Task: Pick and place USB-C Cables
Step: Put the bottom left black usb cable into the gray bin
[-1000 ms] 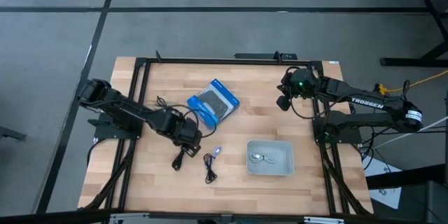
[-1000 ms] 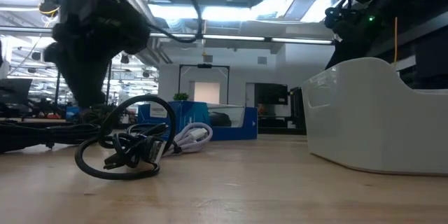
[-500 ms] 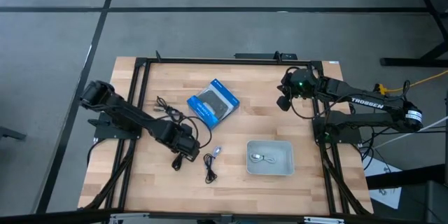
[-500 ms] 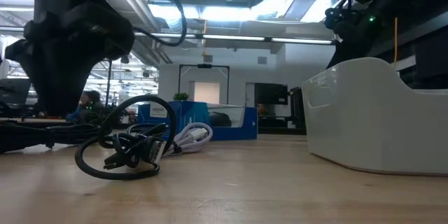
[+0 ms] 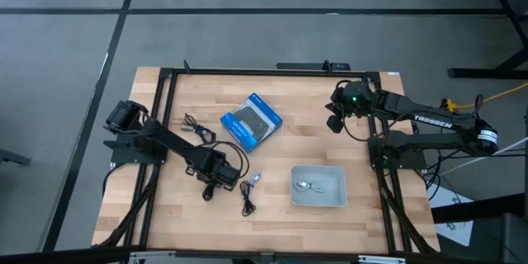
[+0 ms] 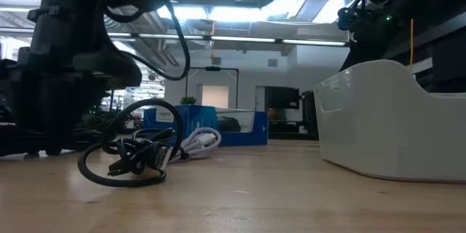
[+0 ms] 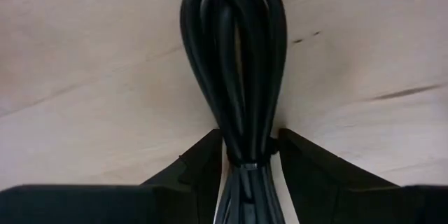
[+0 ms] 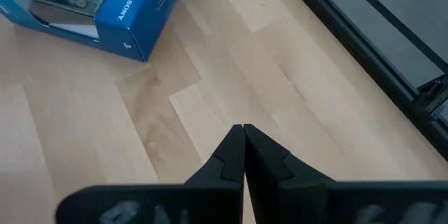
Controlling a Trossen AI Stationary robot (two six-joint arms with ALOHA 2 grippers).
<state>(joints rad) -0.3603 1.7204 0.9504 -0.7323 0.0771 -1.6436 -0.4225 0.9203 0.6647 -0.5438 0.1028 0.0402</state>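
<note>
tray point(image 5: 334, 197) on the table point(image 5: 280, 214) at about 5 o'clock holds one whitish cable point(image 5: 307, 186); the low view shows only its white wall. left claw point(image 5: 211, 187), at 7 o'clock, is closing around a black cable bundle point(image 7: 234, 77), seen clearly only by its wrist camera. another black cable point(image 5: 246, 195) lies just beside it. right claw point(image 8: 243, 140), at 2 o'clock past the blue box point(image 5: 251, 120), is shut and empty.

A blue box point(image 5: 251, 120) lies tilted on the wooden table point(image 5: 313, 144). A grey tray point(image 5: 318, 186) sits nearer the front edge, well apart from it.
</note>
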